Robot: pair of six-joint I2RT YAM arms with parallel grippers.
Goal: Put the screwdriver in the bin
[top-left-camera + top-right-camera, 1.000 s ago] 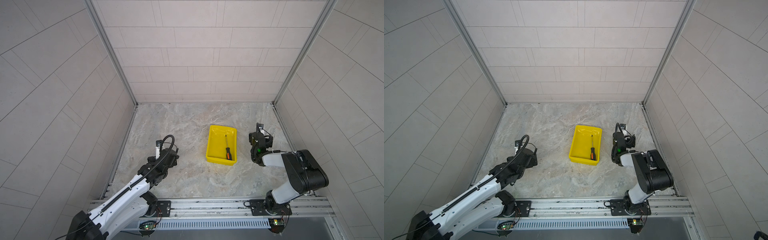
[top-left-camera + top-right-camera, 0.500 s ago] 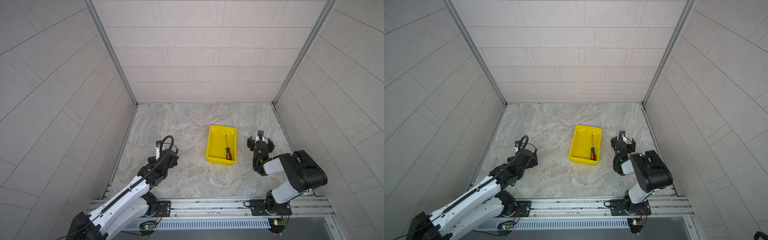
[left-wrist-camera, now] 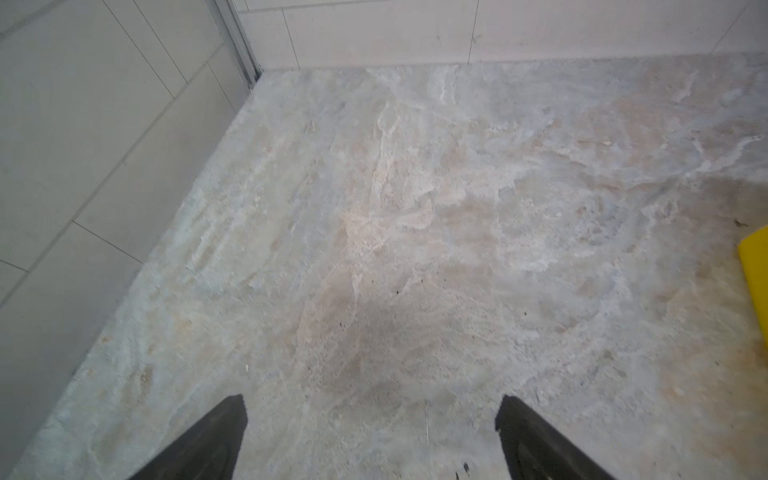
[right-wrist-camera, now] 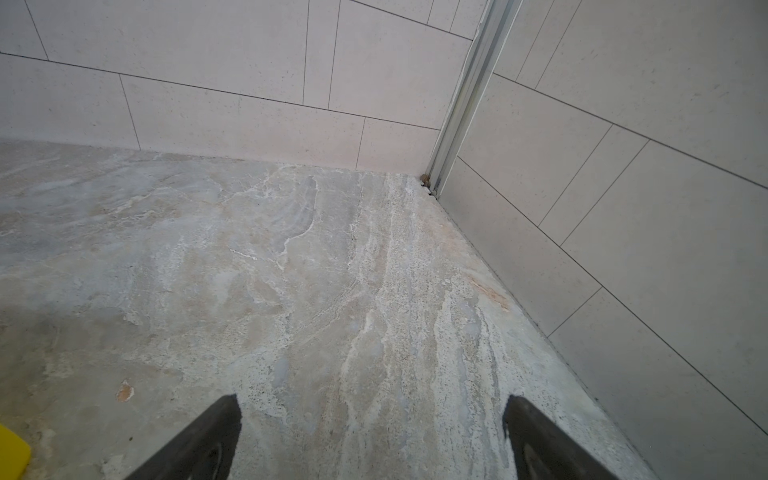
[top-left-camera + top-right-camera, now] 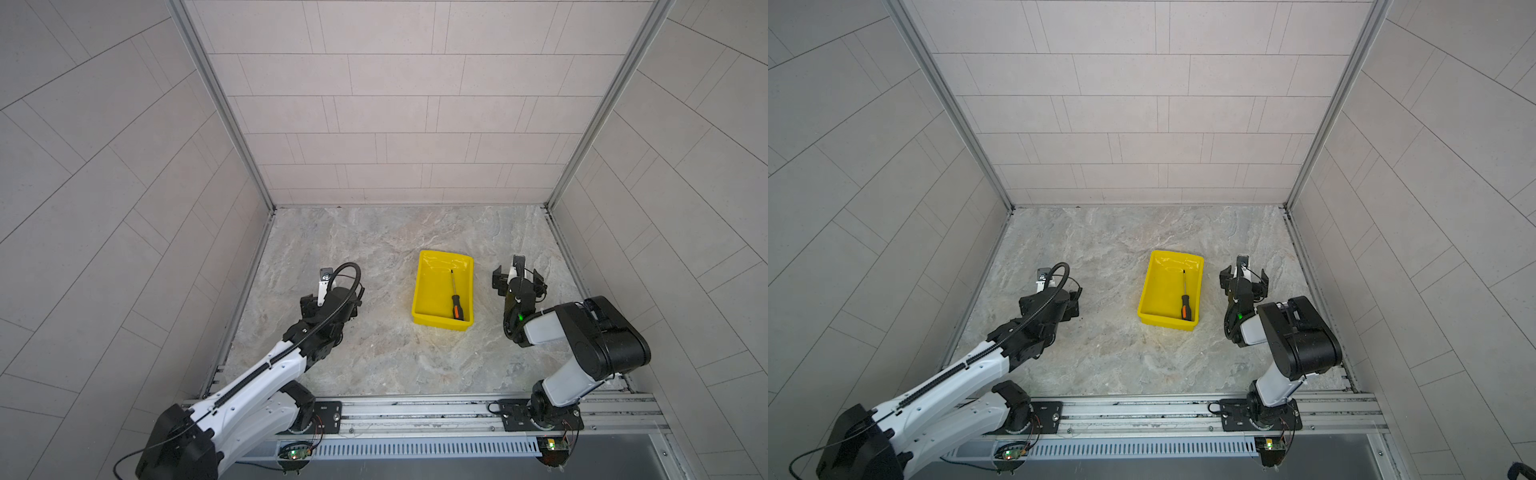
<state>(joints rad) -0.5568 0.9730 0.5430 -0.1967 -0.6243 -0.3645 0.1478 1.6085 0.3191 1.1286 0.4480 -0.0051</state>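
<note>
While screwdriver (image 5: 454, 296) lies in bin (image 5: 432, 286) | left gripper (image 3: 371, 400), right gripper (image 4: 372, 397): jaws released, off rim

This is a robot test cell in a lab rather than a lived-in room. The yellow bin (image 5: 432, 291) sits on a stone-patterned tabletop (image 5: 374, 353). Tiled panels (image 5: 395, 104) box it in behind and on both sides, joined by aluminium corner posts (image 5: 222, 104). In front of the bin, a metal rail (image 5: 415, 411) carries robot arm bases (image 5: 548, 411) and lit circuit boards (image 5: 297, 453).
</note>
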